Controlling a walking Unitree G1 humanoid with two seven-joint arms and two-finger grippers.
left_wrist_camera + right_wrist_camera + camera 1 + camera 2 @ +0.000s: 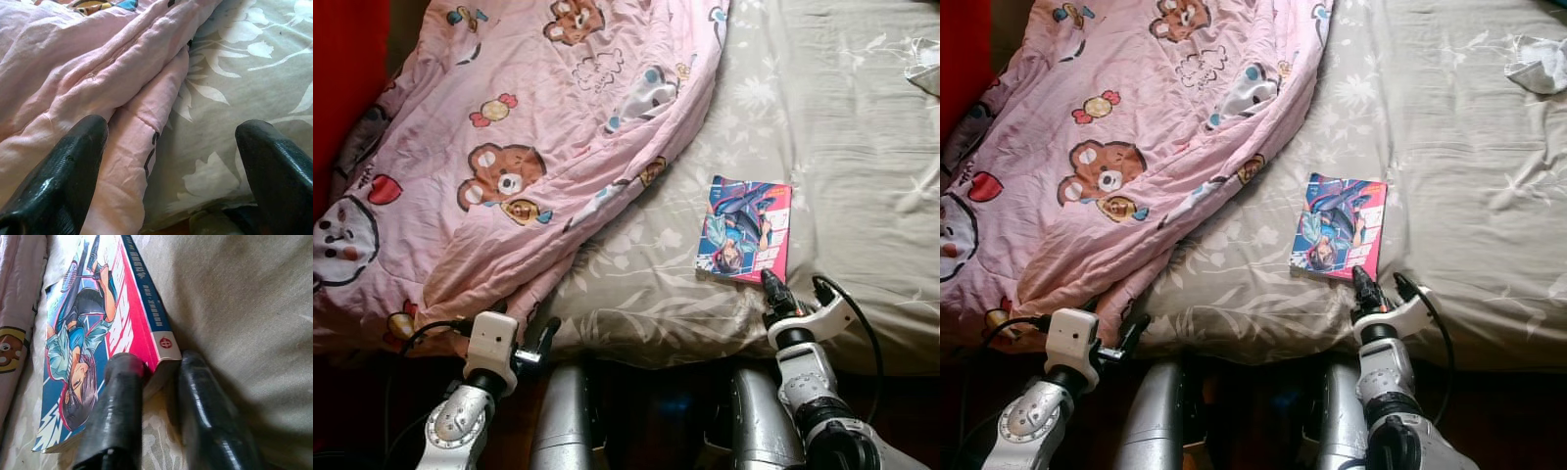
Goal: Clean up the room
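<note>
the comic book [98, 333] bears print on its spine, too small to read.
</note>
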